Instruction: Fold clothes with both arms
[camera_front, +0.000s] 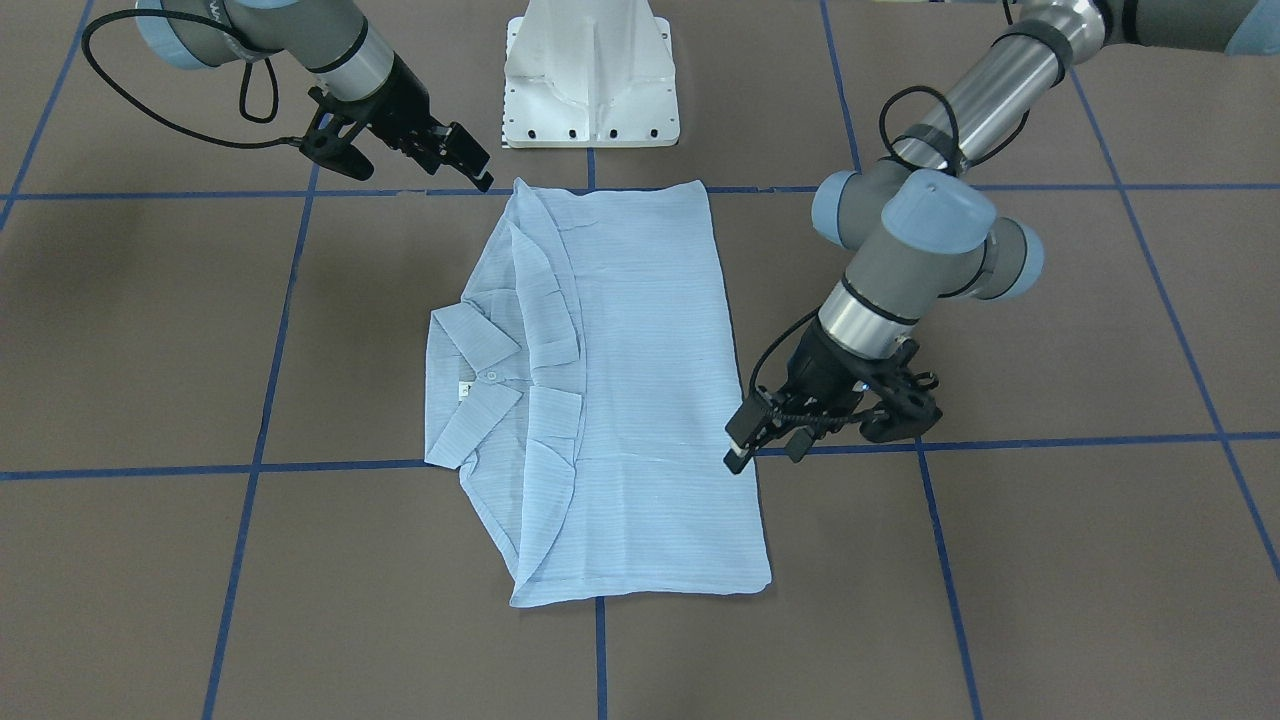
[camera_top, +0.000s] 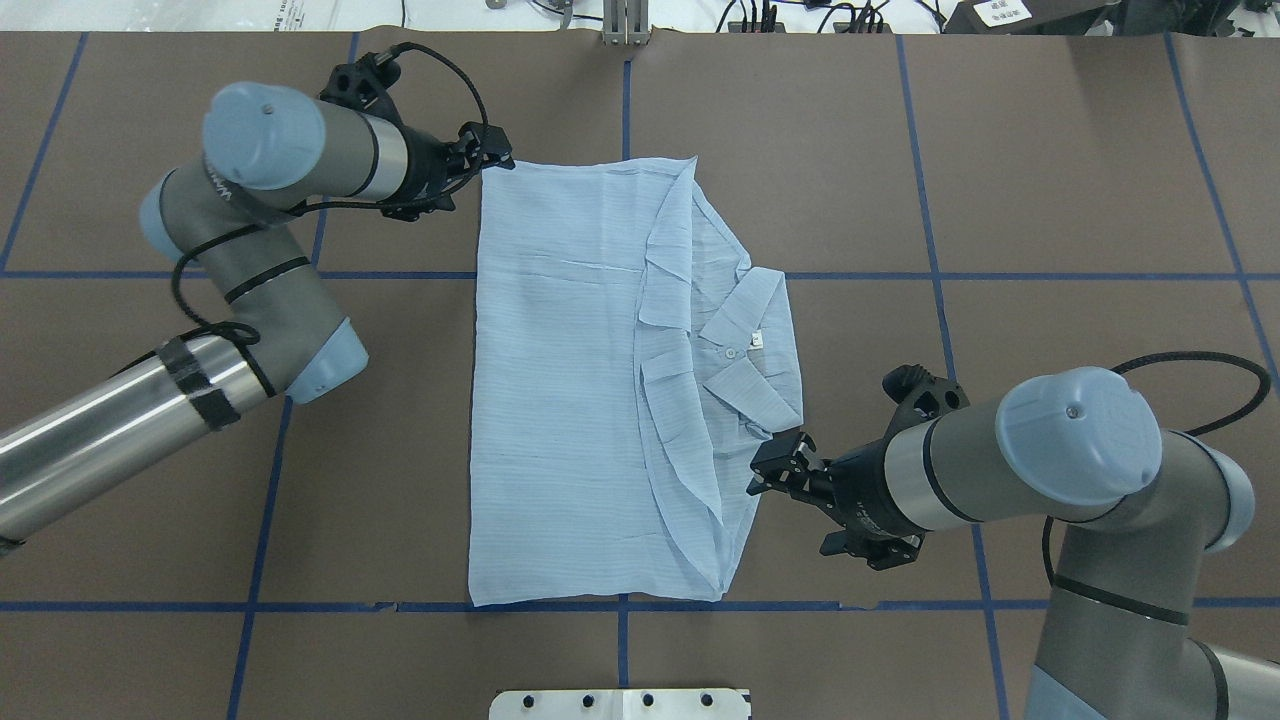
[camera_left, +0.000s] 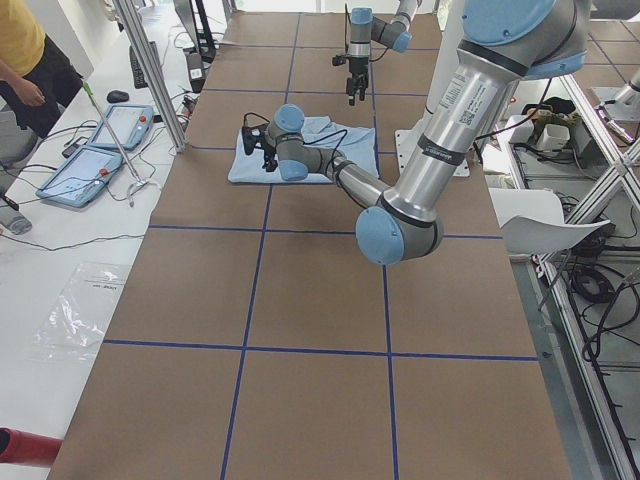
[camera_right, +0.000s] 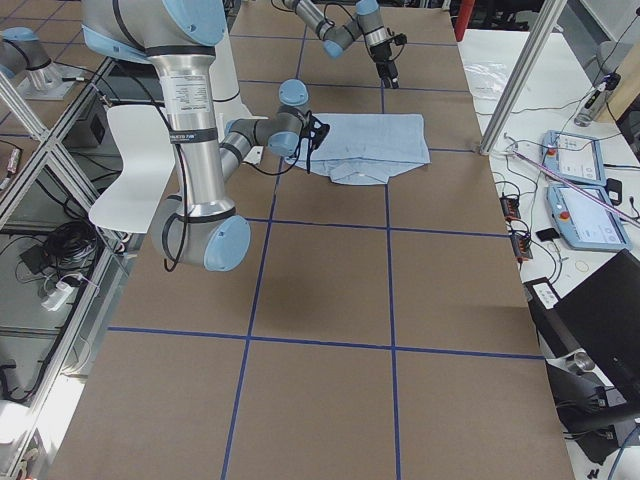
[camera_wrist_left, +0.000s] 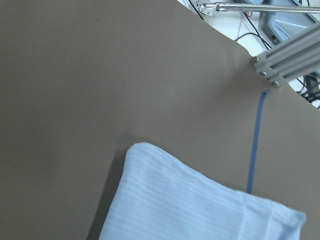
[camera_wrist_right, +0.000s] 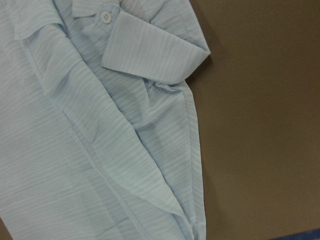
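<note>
The pale blue striped shirt (camera_front: 640, 380) lies flat on the brown table, folded into a long rectangle (camera_top: 560, 400). Its collar (camera_top: 750, 340) and white neck label face up at the edge on my right. My left gripper (camera_top: 495, 155) hovers just off the shirt's far left corner, open and empty; in the front view it is on the right (camera_front: 765, 445). The left wrist view shows that corner (camera_wrist_left: 190, 210). My right gripper (camera_top: 775, 465) is open and empty beside the shirt's right edge, just nearer me than the collar (camera_front: 470, 160). The right wrist view shows the collar tip and folded placket (camera_wrist_right: 100, 150).
The white pedestal base (camera_front: 590, 80) stands at the near table edge behind the shirt. Blue tape lines (camera_top: 625, 275) grid the brown table. An aluminium frame post (camera_wrist_left: 285, 62) stands at the far edge. A person in yellow (camera_left: 30, 50) and control tablets (camera_left: 100, 150) are beside the table.
</note>
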